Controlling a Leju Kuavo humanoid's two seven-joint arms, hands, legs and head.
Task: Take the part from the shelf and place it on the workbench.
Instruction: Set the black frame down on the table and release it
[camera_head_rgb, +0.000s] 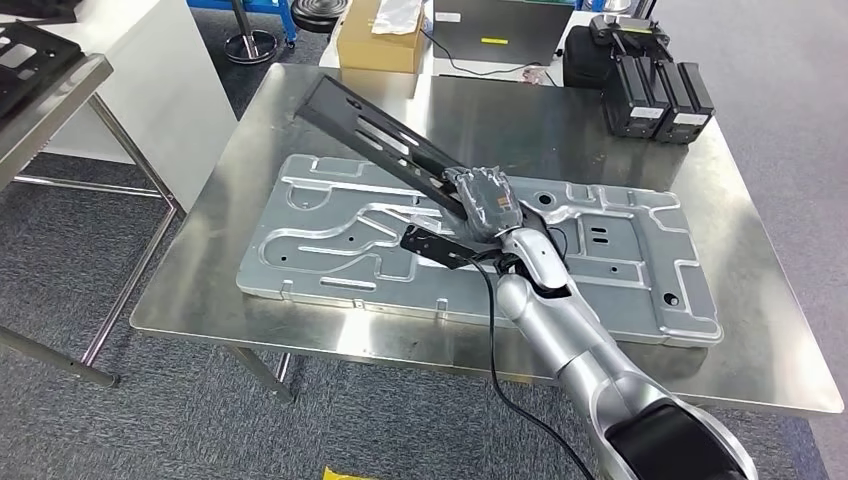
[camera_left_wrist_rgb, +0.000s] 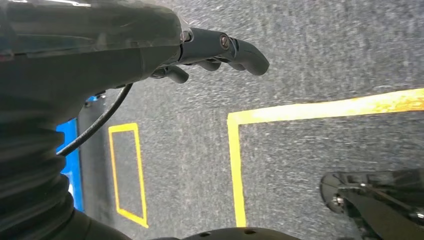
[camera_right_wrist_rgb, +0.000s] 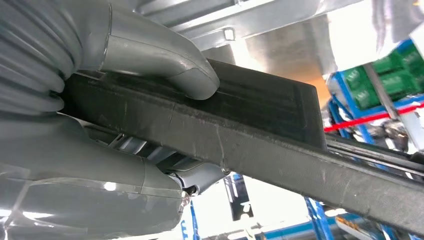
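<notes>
The part is a long black slotted metal bracket (camera_head_rgb: 372, 125), held slanting above the steel workbench (camera_head_rgb: 480, 110); its far end points to the back left. My right hand (camera_head_rgb: 484, 200) grips it near its near end, over a large pressed silver panel (camera_head_rgb: 620, 265) lying on the bench. In the right wrist view the thumb (camera_right_wrist_rgb: 170, 62) presses on the black part (camera_right_wrist_rgb: 260, 125), with the fingers wrapped around the other side. My left hand (camera_left_wrist_rgb: 210, 52) hangs over grey carpet, fingers open and holding nothing.
Black battery-like boxes (camera_head_rgb: 655, 95) stand at the bench's back right. A cardboard box (camera_head_rgb: 380, 40) and a dark laptop-like case (camera_head_rgb: 495, 30) lie behind the bench. A grey shelf table (camera_head_rgb: 45, 105) stands at the left. Yellow floor tape (camera_left_wrist_rgb: 235, 165) marks the carpet.
</notes>
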